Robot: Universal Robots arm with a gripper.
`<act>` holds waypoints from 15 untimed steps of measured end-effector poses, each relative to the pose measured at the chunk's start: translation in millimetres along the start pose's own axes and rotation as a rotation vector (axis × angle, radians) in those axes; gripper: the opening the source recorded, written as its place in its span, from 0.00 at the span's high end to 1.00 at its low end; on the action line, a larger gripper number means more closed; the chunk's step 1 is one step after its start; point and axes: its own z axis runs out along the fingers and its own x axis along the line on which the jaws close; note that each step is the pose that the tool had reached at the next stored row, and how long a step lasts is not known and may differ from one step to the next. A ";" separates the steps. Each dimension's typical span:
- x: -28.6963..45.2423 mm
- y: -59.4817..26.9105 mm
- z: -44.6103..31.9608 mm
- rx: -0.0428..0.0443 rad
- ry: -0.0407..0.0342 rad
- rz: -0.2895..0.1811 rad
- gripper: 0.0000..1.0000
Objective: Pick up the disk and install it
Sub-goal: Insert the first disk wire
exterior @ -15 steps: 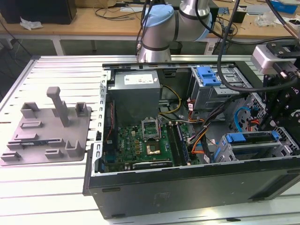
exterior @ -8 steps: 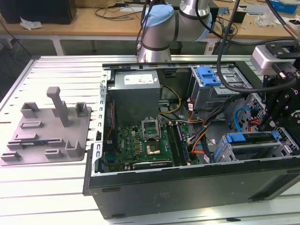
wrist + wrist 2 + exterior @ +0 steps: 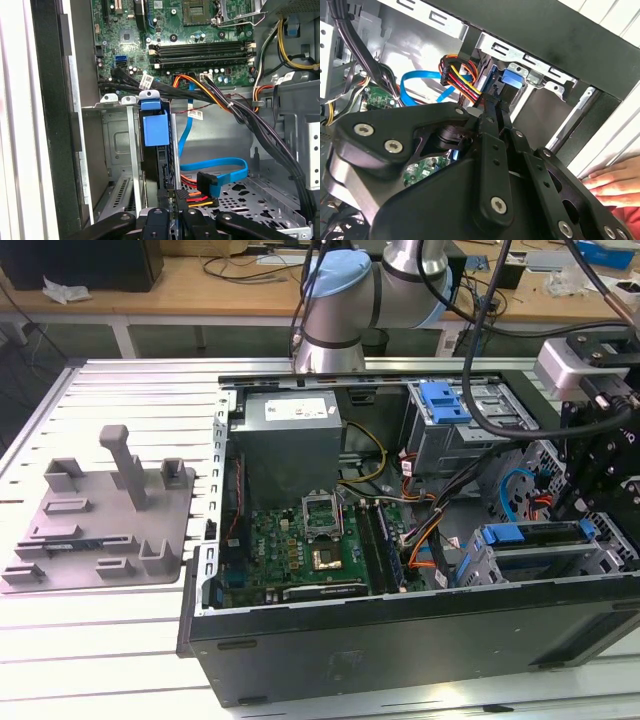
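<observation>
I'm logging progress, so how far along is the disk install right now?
Pickup looks done: the disk sits inside the drive bay of the open case. In hand: the gripper is right at the disk's near end. Left: I cannot tell whether it is fully seated.

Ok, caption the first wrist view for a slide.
Gripper at the drive bay, disk edge-on in its slot, motherboard and cables beyond.

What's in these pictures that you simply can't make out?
The disk: first wrist view, edge-on; the drive cage hides its faces.
The person: second wrist view, everything past the hand is cut off by the picture's edge.
The green board: second wrist view, mostly behind the gripper.
</observation>
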 end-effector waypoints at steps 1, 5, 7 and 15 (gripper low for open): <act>0.0 -0.1 0.3 0.0000 0.0000 0.000 0.84; 0.0 -0.2 1.3 0.0000 0.0000 0.000 0.84; 0.0 -0.2 2.1 -0.0001 -0.0001 0.000 0.84; 0.0 -0.1 4.1 0.0000 0.0001 0.000 0.84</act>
